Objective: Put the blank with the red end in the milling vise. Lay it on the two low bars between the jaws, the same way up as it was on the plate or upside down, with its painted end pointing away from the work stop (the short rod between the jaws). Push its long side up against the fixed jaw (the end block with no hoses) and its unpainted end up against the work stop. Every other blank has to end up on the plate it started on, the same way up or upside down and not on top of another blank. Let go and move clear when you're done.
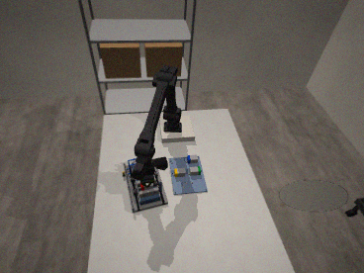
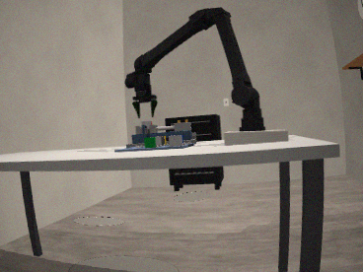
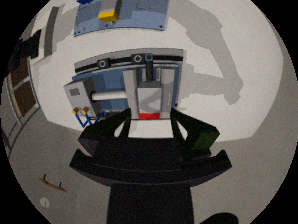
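Note:
The grey blank with the red end (image 3: 149,99) lies between the jaws of the milling vise (image 3: 127,86), with its red end toward my wrist camera. The vise also shows in the top view (image 1: 144,190) and the exterior view (image 2: 163,135). My gripper (image 3: 150,111) is open and empty. Its green-tipped fingers stand apart on either side of the blank and above it. In the exterior view the gripper (image 2: 144,110) hangs a little above the vise, clear of it. I cannot tell whether the blank touches the fixed jaw or the work stop.
A blue plate (image 1: 188,176) lies right of the vise with three blanks: blue-ended (image 1: 189,158), yellow-ended (image 1: 177,171), green-ended (image 1: 198,169). The arm's base block (image 1: 177,135) stands at the table's back. A shelf unit (image 1: 138,54) stands behind the table.

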{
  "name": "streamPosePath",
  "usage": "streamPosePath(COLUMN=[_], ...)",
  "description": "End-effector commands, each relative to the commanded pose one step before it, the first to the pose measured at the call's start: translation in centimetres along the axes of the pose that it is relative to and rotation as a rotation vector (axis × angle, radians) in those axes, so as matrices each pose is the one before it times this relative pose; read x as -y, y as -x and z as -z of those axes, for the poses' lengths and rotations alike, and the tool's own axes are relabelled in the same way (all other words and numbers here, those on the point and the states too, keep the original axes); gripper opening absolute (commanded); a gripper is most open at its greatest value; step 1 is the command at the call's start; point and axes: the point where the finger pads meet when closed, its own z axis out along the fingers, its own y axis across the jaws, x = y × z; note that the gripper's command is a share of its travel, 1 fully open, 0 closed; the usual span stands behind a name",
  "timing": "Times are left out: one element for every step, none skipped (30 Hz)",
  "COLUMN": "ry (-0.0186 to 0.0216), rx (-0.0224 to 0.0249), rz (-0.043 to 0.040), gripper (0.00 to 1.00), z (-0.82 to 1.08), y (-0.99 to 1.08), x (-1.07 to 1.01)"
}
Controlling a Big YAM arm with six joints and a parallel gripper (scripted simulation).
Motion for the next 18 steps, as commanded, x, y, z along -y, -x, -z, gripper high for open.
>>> streamPosePath(ry=[-0.05166, -0.00128, -0.00008, 0.0, 0.0, 0.03785, -0.01639, -0.00994, -0.01333, -0.00218, -0.00009, 0.0013, 0.00605, 0.0045, 0.00074, -0.00303, -0.00237, 0.01334], rx=[-0.03032, -0.0007, -0.00001, 0.0, 0.0, 0.02189, -0.00943, -0.0057, -0.00766, -0.00122, -0.00002, 0.00077, 0.00352, 0.00262, 0.00045, -0.00173, -0.00135, 0.00772], rz=[0.02031, 0.00014, 0.00018, 0.0, 0.0, 0.00105, -0.0002, -0.00005, -0.00012, 0.00008, 0.00007, 0.00001, 0.00005, -0.00002, -0.00009, -0.00011, 0.0, 0.00038], gripper=[0.64, 0.64, 0.64, 0.64, 0.64, 0.64, 0.64, 0.64, 0.64, 0.64, 0.64, 0.64, 0.64, 0.64, 0.64, 0.64, 0.64, 0.64], z=[3.675, 0.311, 0.239, 0.0, 0.0, -1.881, 1.082, 0.842, 0.97, 0.332, 0.197, 0.102, -0.196, -0.119, 0.089, 0.298, 0.27, -0.447], y=[-0.564, -0.001, 0.002, 0.0, 0.0, 0.248, -0.162, 0.021, -0.057, -0.002, -0.001, -0.002, 0.002, -0.002, -0.007, -0.008, 0.03, 0.317], x=[1.729, 0.008, 0.006, 0.0, 0.0, -0.335, 0.257, -0.05, 0.08, 0.006, 0.001, -0.002, -0.005, -0.004, -0.003, -0.001, -0.055, -0.523])
